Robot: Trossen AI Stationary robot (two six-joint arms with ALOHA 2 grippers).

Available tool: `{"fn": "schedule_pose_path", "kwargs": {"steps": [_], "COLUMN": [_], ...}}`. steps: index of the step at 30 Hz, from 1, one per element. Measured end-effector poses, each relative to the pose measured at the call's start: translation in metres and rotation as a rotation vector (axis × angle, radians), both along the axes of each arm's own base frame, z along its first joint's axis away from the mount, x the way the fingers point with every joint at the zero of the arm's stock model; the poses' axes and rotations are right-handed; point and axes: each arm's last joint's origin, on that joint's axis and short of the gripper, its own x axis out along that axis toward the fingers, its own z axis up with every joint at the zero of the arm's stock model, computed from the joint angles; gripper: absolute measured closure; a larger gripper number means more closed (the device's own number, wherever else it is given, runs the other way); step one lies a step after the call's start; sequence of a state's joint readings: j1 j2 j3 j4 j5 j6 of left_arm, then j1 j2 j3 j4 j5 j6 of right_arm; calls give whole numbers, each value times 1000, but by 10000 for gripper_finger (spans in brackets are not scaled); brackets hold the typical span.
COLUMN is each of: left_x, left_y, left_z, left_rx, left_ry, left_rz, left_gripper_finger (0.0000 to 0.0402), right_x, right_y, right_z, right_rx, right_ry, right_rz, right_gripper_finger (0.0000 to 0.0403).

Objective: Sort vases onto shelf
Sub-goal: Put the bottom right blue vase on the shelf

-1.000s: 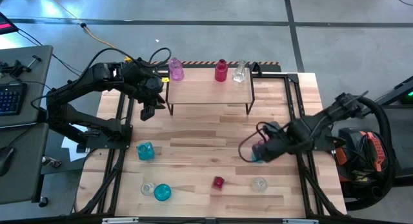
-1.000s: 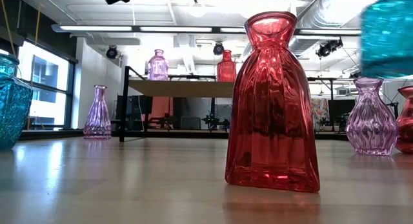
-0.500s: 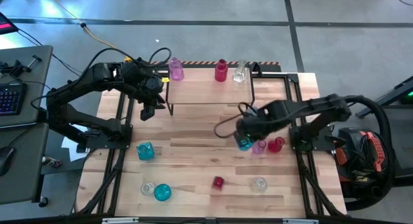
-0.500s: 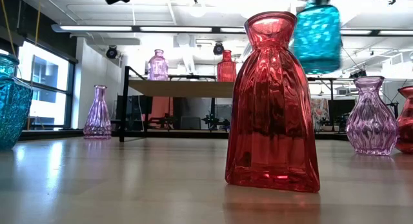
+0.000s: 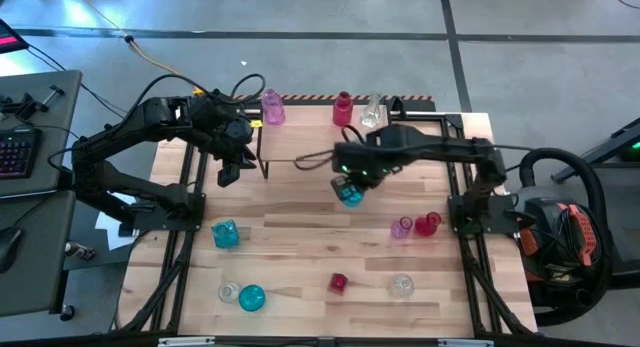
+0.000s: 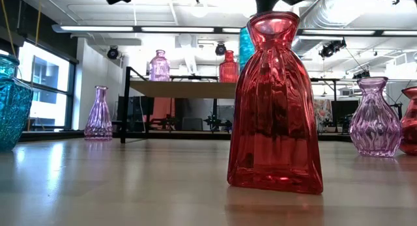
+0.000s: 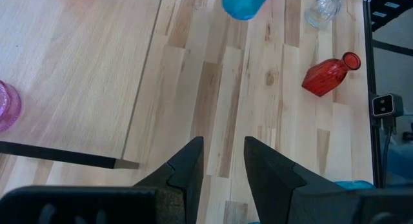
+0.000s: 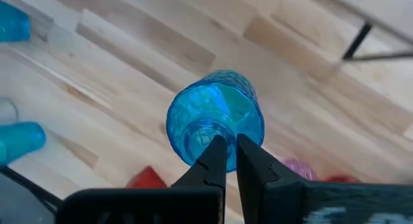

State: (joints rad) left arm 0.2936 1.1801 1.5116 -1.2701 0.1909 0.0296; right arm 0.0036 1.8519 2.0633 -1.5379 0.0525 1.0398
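On my right arm: right gripper clenched on the neck of a teal vase, carried clear of the table just in front of the shelf. On the shelf I count a pink vase, a red vase and a clear vase. My left gripper waits beside the shelf's left end, fingers parted and empty. A red bottle stands near the table's front.
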Motion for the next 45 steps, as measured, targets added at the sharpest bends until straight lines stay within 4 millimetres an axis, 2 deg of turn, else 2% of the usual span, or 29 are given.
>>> {"fn": "schedule_pose_path", "kwargs": {"steps": [8,14,26,34,45], "left_x": [0,0,0,0,0], "left_y": [0,0,0,0,0], "left_z": [0,0,0,0,0], "left_rx": [0,0,0,0,0], "left_ry": [0,0,0,0,0], "left_rz": [0,0,0,0,0], "left_gripper_finger": [298,298,298,298,298], "right_x": [30,46,44,40,41], "right_y": [-30,-55,-104,-106,-88], "right_z": [6,3,9,7,5], "right_rx": [-29,-56,-128,-111,-92], "right_ry": [-66,-105,-197,-157,-121], "right_rz": [9,20,65,98,123], "right_gripper_finger": [403,403,402,402,402]}}
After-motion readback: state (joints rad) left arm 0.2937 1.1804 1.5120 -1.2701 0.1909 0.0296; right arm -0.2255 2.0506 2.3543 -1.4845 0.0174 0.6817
